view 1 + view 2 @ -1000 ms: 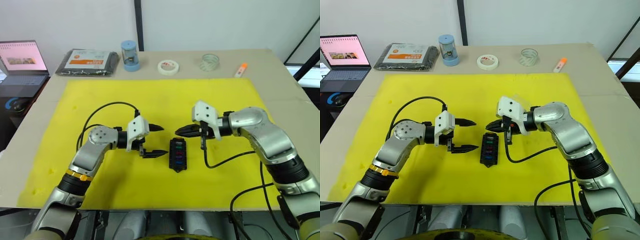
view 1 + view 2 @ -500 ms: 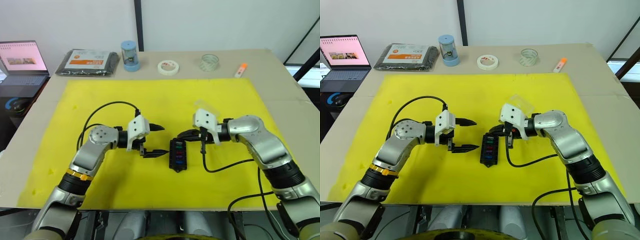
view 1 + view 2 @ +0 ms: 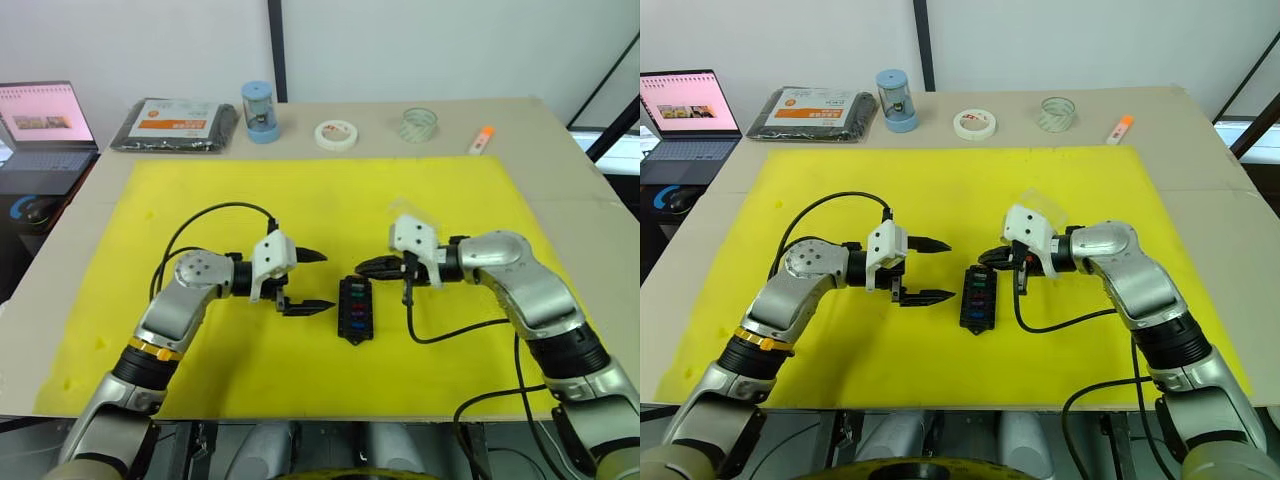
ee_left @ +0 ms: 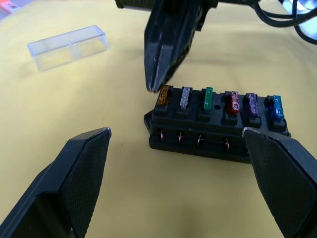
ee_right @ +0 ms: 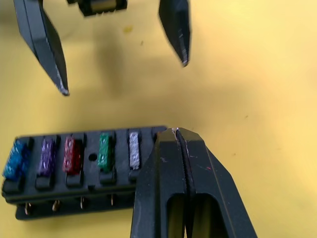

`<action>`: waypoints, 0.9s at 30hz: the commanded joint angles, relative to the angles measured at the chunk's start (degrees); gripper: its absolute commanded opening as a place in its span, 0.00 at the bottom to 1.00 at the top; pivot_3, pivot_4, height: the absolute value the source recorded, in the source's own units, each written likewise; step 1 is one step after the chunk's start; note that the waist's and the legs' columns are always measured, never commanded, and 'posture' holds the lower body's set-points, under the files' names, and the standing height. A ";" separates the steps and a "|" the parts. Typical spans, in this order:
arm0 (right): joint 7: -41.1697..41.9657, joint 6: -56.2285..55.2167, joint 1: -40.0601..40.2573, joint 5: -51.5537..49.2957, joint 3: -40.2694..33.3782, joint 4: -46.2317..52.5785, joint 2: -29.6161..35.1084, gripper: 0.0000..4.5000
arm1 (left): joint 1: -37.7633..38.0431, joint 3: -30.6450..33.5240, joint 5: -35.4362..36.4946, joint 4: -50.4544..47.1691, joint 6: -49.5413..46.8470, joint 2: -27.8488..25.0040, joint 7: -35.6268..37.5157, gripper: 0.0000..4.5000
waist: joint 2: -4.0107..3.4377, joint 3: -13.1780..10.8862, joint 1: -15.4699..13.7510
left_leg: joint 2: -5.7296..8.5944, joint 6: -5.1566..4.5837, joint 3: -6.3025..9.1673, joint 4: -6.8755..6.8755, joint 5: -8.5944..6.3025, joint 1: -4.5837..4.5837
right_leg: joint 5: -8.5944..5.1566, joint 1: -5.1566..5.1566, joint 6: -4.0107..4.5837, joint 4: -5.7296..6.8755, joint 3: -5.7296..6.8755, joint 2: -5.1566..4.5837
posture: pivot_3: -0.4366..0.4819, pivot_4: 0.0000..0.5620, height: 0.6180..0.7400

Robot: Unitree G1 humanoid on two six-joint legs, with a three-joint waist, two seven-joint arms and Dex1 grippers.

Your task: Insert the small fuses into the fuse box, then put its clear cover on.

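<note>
The black fuse box [image 3: 354,308] lies mid-mat, between my two grippers. A row of small fuses sits in its slots: brown [image 4: 164,94], grey [image 4: 184,97], green [image 4: 208,98], red [image 4: 232,101], purple [image 4: 251,103] and blue [image 4: 276,107]. My right gripper [image 3: 362,266] is shut, with its tip at the brown fuse on the box's far end. My left gripper [image 3: 326,280] is open just left of the box and holds nothing. The clear cover [image 4: 68,47] lies on the mat beyond the right gripper.
The yellow mat [image 3: 200,200] covers most of the table. Along the far edge stand a black packet with an orange label [image 3: 175,124], a blue canister [image 3: 257,110], a white tape roll [image 3: 336,133], a clear tape roll [image 3: 419,124] and an orange-capped marker [image 3: 482,140]. A laptop [image 3: 40,120] sits far left.
My right arm has sunk a little and its shut tip has settled at the far end of the fuse box. The left gripper has stayed open in place.
</note>
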State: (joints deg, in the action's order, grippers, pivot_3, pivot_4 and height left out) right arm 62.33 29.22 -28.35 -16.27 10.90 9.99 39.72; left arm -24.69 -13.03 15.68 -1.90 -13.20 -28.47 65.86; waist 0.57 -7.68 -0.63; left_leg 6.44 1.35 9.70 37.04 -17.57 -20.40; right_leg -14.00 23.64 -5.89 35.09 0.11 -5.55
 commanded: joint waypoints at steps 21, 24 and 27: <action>5.31 -7.02 15.84 -8.29 -18.90 10.18 13.37 1.00 | 6.15 13.13 8.13 -8.36 1.93 -14.99 6.45 1.00 | -0.03 -0.03 -0.09 | -0.03 -0.06 -0.04 -0.01 -0.04 0.04 | 0.00 -0.09 0.00 -0.06 -0.03 -0.01 | 0.48 0.27 1.00; 5.34 -7.85 16.41 -7.90 -18.78 10.35 13.71 1.00 | 6.68 12.66 8.02 -9.37 2.09 -14.63 5.83 1.00 | -0.03 -0.03 -0.12 | -0.03 -0.07 -0.04 -0.02 -0.04 0.03 | -0.01 -0.09 0.00 -0.10 -0.03 -0.02 | 0.48 0.27 1.00; 5.18 -8.28 16.37 -7.84 -18.65 10.16 13.68 1.00 | 6.93 12.40 8.41 -9.82 1.10 -14.72 5.95 1.00 | -0.03 -0.03 -0.06 | -0.03 -0.07 -0.04 -0.02 -0.04 0.04 | -0.01 -0.10 0.00 -0.09 -0.04 -0.01 | 0.48 0.27 1.00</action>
State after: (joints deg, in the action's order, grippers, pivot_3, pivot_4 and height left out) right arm 67.72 22.02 -11.61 -23.74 -6.30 18.92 52.55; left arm -17.75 -1.02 23.15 -10.02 -12.09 -42.93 72.01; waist 0.54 -7.71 -0.69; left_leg 6.40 1.29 9.67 37.02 -17.61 -20.36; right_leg -14.00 23.54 -5.89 35.00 0.07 -5.56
